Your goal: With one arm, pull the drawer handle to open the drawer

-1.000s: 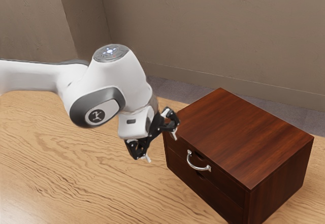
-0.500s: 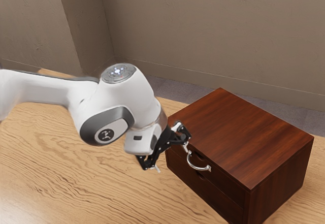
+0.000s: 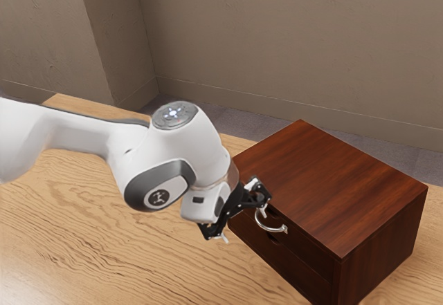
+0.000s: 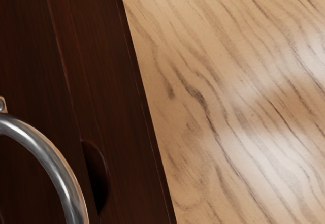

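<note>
The tool [image 3: 240, 216] hangs open at centre frame, fingers spread, just left of the silver drawer handle [image 3: 271, 223] and not gripping it. The white arm [image 3: 83, 139] reaches in from the left edge, wrist bent down over the bench [image 3: 83, 250]. The grey joint cap [image 3: 159, 187] carries a small mark, unreadable. The drawer [image 3: 304, 246] sits flush in the dark cabinet [image 3: 325, 173] at lower right.

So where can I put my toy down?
The dark wooden cabinet has a bare flat top. So does the light wooden table in front of the white arm. It's crowded at the curved silver handle, beside the open black gripper.
</note>
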